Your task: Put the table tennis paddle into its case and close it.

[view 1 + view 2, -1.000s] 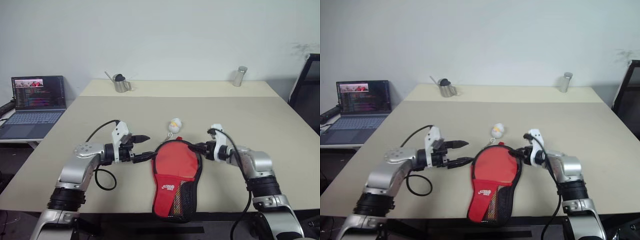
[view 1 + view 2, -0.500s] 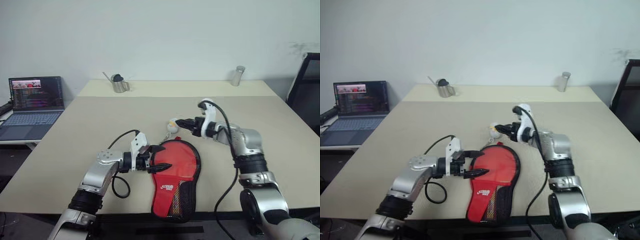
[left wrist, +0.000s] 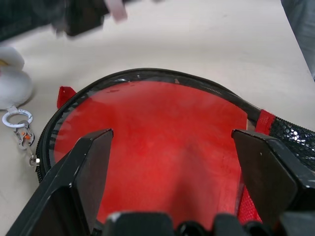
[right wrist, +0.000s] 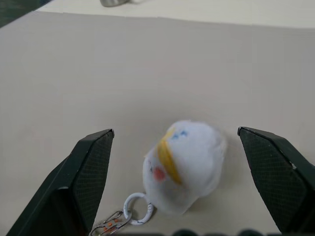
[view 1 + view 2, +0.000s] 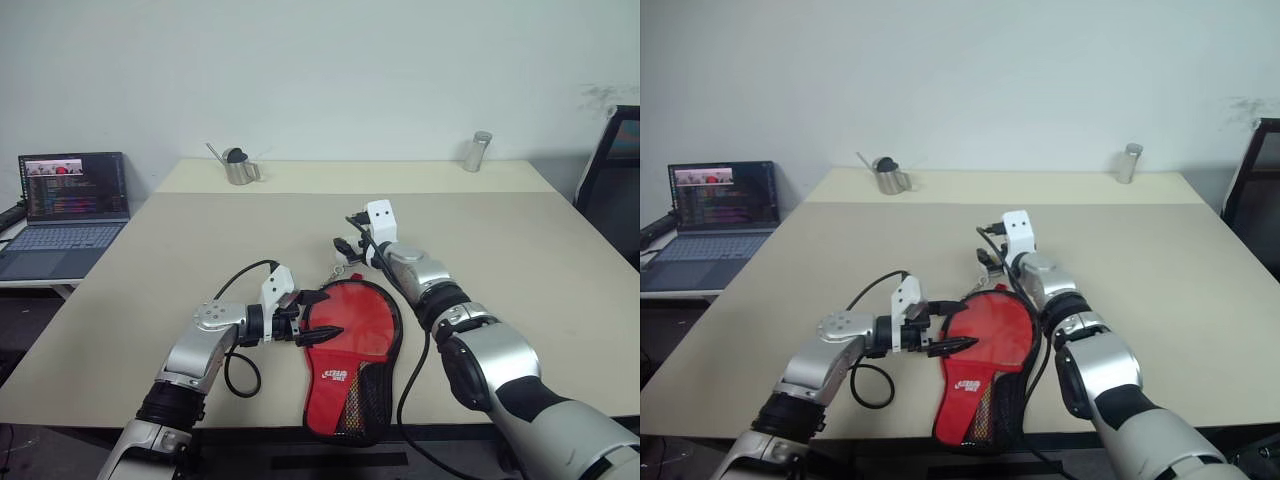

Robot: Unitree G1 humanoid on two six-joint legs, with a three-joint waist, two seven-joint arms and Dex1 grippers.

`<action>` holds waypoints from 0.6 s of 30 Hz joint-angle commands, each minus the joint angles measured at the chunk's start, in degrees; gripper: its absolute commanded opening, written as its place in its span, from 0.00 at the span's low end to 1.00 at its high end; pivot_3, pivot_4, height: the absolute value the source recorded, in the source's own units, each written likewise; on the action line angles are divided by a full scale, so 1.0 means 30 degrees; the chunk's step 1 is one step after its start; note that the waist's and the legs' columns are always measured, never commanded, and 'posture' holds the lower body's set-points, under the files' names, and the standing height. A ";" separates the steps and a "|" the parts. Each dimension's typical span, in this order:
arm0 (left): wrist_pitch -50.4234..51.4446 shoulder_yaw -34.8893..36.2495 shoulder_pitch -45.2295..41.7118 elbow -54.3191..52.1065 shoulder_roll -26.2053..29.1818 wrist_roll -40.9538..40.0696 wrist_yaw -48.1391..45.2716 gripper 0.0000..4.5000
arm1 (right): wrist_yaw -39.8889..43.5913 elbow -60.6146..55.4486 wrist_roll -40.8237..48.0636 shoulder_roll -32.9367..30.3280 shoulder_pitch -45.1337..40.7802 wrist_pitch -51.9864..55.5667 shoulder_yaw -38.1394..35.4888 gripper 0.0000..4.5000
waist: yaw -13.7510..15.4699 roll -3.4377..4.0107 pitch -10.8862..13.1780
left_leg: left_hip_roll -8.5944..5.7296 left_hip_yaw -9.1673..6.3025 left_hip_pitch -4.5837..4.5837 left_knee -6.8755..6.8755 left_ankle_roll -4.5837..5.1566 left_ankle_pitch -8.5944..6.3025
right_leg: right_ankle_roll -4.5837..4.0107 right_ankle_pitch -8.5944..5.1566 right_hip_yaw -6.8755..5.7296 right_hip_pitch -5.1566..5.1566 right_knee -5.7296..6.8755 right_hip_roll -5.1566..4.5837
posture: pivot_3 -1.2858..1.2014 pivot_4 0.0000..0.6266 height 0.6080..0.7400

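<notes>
The case (image 5: 350, 345) lies flat near the table's front edge, red side up, with a black zip rim and mesh towards its narrow end. The paddle is in it, showing through the clear window. A white plush keychain (image 4: 184, 164) with a yellow band lies on the table just beyond the case's round end, with a ring (image 3: 12, 119) and clip leading to the zip. My left gripper (image 5: 318, 315) is open at the round end's left edge, its fingers spread over the red face (image 3: 162, 142). Open too, my right gripper (image 4: 175, 132) has a finger on each side of the plush, neither touching it.
A laptop (image 5: 75, 200) sits on a side desk at the left. A metal jug (image 5: 238, 168) and a metal shaker (image 5: 478, 152) stand at the table's far edge. A black chair (image 5: 615, 170) is at the right.
My right gripper left the case's right rim, swung forward and left to the plush keychain, and opened wide. The left gripper closed in on the case's left edge, then held still.
</notes>
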 commanded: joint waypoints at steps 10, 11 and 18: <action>0.0248 0.0150 0.0989 -0.2491 0.0317 0.0063 0.1145 0.94 | -0.3809 0.1304 -0.2850 0.1427 -0.0096 -0.1764 0.0254 0.90 | -0.0004 0.0023 0.0014 | 0.0001 -0.0005 0.0002 -0.0001 -0.0002 0.0001 | -0.0002 -0.0001 -0.0003 -0.0002 0.0003 -0.0001 | 0.52 0.24 1.00; 0.0391 0.0190 0.1120 -0.2705 0.0345 -0.0002 0.1245 0.94 | -0.4138 0.1322 -0.3115 0.1405 -0.0055 -0.1939 0.0361 0.85 | -0.0003 0.0023 0.0014 | 0.0001 -0.0005 0.0002 -0.0001 -0.0002 0.0001 | -0.0002 -0.0001 -0.0003 -0.0002 0.0005 -0.0001 | 0.52 0.24 1.00; 0.0822 0.0408 0.2087 -0.3630 0.0738 -0.0111 0.1605 0.94 | -0.5164 0.1378 -0.3924 0.1359 0.0067 -0.2059 0.0224 0.32 | -0.0013 0.0029 0.0017 | 0.0002 -0.0005 0.0007 -0.0003 -0.0003 0.0001 | -0.0005 -0.0002 -0.0003 -0.0002 0.0008 0.0000 | 0.52 0.24 1.00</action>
